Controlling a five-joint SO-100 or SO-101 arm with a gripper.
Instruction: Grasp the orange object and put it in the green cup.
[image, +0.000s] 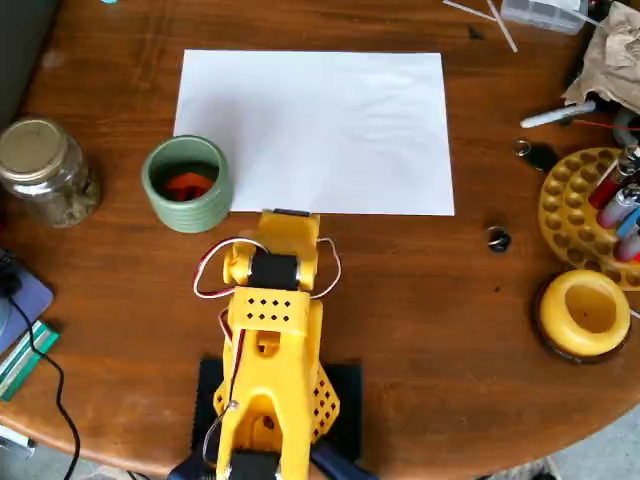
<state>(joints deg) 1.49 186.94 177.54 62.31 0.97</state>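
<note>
In the overhead view the orange object (186, 184) lies inside the green cup (187, 183), which stands at the left edge of the white paper (315, 130). The yellow arm (270, 330) is folded back over its base, right of and below the cup. Its front end (290, 222) sits at the paper's lower edge. The fingers are hidden under the arm's body, so their state does not show. Nothing is seen held.
A glass jar with a metal lid (42, 170) stands left of the cup. At the right are a yellow ring-shaped dish (585, 312), a yellow holder with pens (595, 205) and small loose bits (497, 239). A cable (45, 370) runs at the lower left.
</note>
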